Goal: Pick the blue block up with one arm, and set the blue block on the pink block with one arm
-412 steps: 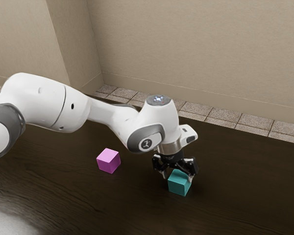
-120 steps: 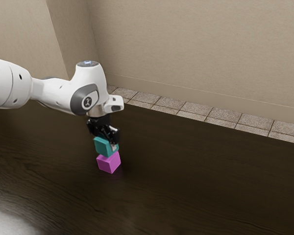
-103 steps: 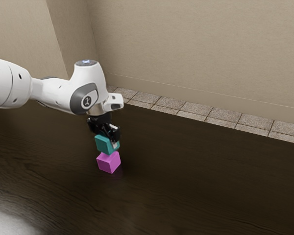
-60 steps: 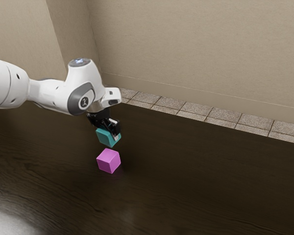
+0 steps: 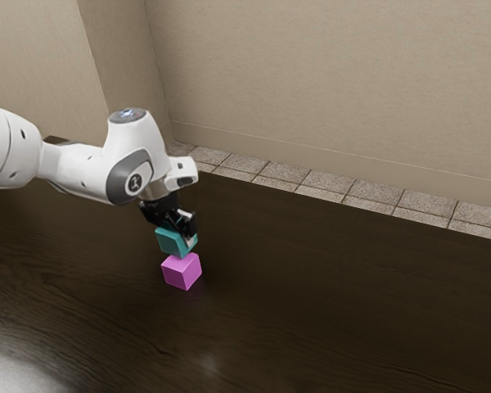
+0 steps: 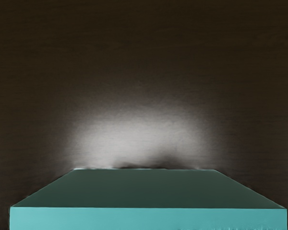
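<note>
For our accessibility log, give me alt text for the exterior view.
A white robot arm holds a blue block in its black fingers directly above a pink block on a dark wooden table; whether the blocks touch is unclear. Beige walls stand behind.

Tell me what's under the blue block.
The pink block sits right below the blue block, which the gripper holds; the table lies under both. Whether the blocks touch I cannot tell. In the wrist view the blue block covers the pink one.
</note>
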